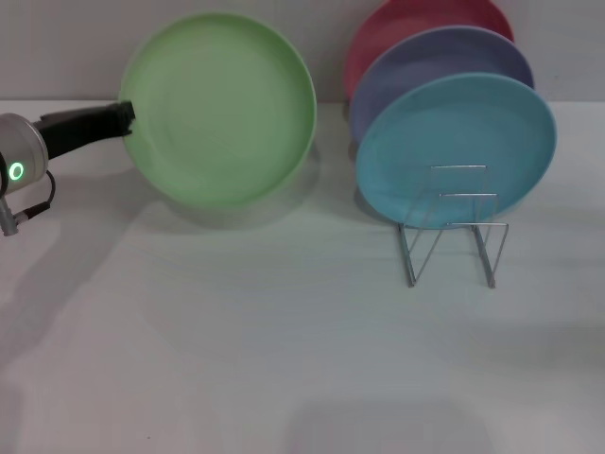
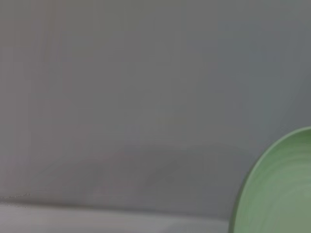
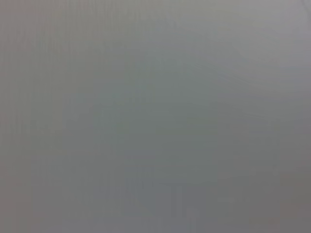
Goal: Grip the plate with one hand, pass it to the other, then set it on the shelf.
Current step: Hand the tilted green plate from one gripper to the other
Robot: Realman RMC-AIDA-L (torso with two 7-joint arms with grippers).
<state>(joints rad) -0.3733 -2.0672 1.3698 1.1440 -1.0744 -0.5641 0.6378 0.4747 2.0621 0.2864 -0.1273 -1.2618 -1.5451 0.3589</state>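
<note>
The light-green plate (image 1: 220,106) is held up in the air, tilted with its face toward me, at the back left of the head view. My left gripper (image 1: 126,117) is shut on its left rim, with the arm reaching in from the left edge. An edge of the plate also shows in the left wrist view (image 2: 277,189). The shelf (image 1: 454,227), a small silver wire rack, stands on the table at the right, apart from the plate. My right gripper is out of view; the right wrist view shows only a plain grey surface.
A turquoise plate (image 1: 458,147), a lavender plate (image 1: 440,66) and a pink plate (image 1: 416,24) stand upright one behind another in the rack. The white table (image 1: 284,359) spreads in front. A grey wall is behind.
</note>
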